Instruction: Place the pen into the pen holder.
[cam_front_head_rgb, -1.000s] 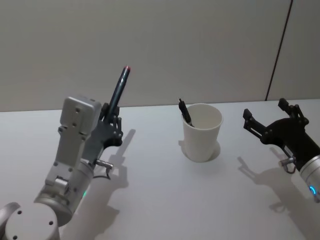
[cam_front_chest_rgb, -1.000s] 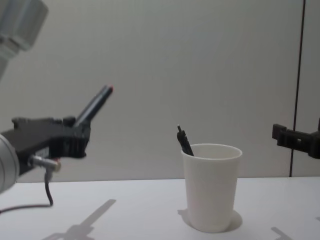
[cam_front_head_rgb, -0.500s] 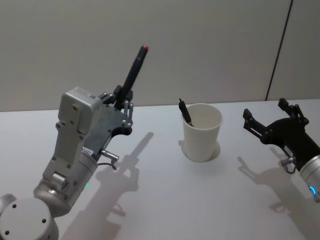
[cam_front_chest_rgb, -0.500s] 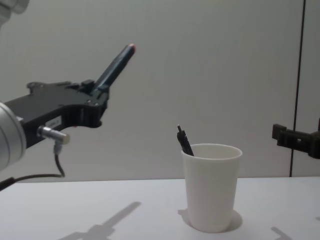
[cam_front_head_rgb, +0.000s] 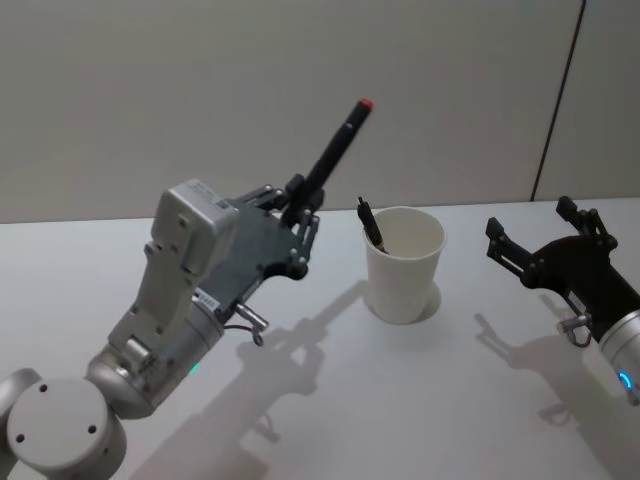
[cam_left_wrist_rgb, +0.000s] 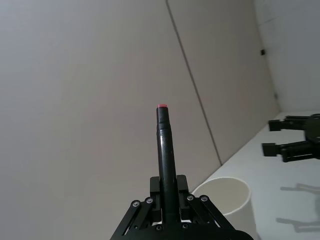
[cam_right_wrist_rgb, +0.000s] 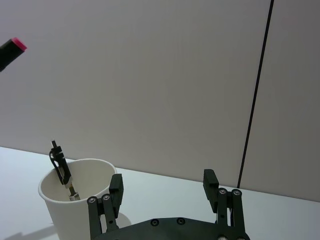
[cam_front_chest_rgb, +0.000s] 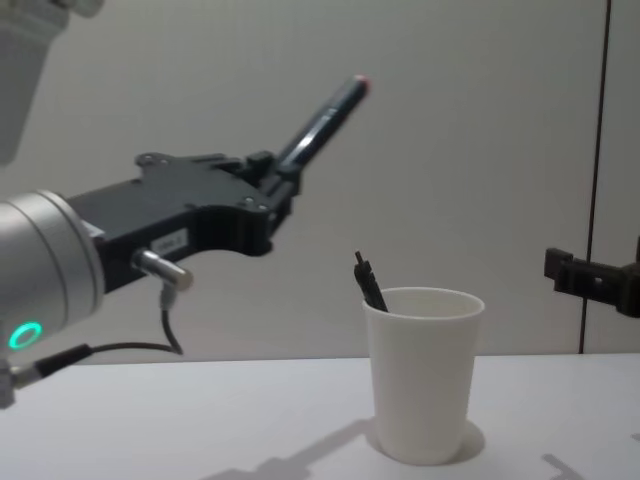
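Note:
My left gripper (cam_front_head_rgb: 303, 205) (cam_front_chest_rgb: 281, 185) (cam_left_wrist_rgb: 169, 192) is shut on a dark pen (cam_front_head_rgb: 338, 148) (cam_front_chest_rgb: 325, 120) (cam_left_wrist_rgb: 165, 150) with a red tip, which points up and to the right, above the table and left of the pen holder. The pen holder (cam_front_head_rgb: 404, 262) (cam_front_chest_rgb: 423, 372) (cam_right_wrist_rgb: 75, 200) (cam_left_wrist_rgb: 227, 197) is a white paper cup standing upright, with a black pen (cam_front_head_rgb: 370, 222) (cam_front_chest_rgb: 368, 282) (cam_right_wrist_rgb: 61, 167) leaning inside it. My right gripper (cam_front_head_rgb: 545, 240) (cam_right_wrist_rgb: 163, 192) hovers open to the right of the cup.
The white table (cam_front_head_rgb: 400, 400) runs back to a plain wall. A dark vertical seam (cam_front_head_rgb: 556, 100) marks the wall behind the right gripper.
My left arm has carried the pen up and to the right, toward the cup. The right gripper and the cup have not moved.

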